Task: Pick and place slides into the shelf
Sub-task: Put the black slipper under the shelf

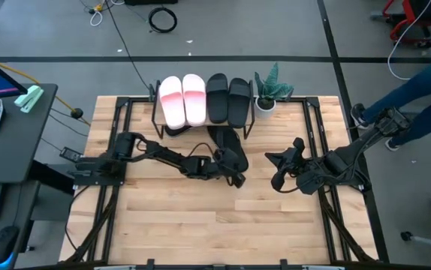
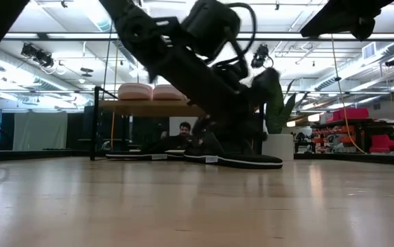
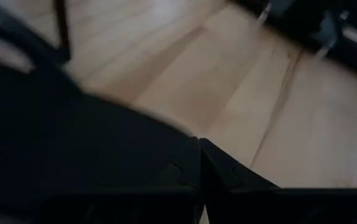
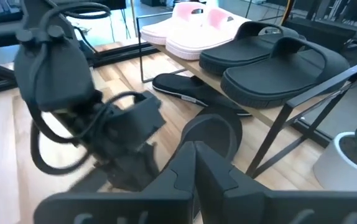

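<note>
The shelf stands at the table's far edge with two pink slides and two black slides on its top board. One thin black flip-flop lies flat under the shelf. The other flip-flop lies flat on the table, just in front of the shelf and partly under it. My left gripper is shut at this flip-flop's near end. My right gripper is shut and hangs over bare table to the right of it, touching nothing. My left gripper's shut fingers stand low at the near end of the front flip-flop, which lies flat on the table. The blurred dark sole and the gripper's own body hide the spot, so I cannot tell whether it touches.
A small potted plant stands at the shelf's right end. The shelf's thin black legs are close to the flip-flop. Bare wood fills the table's near half. A person in blue stands beyond the right edge.
</note>
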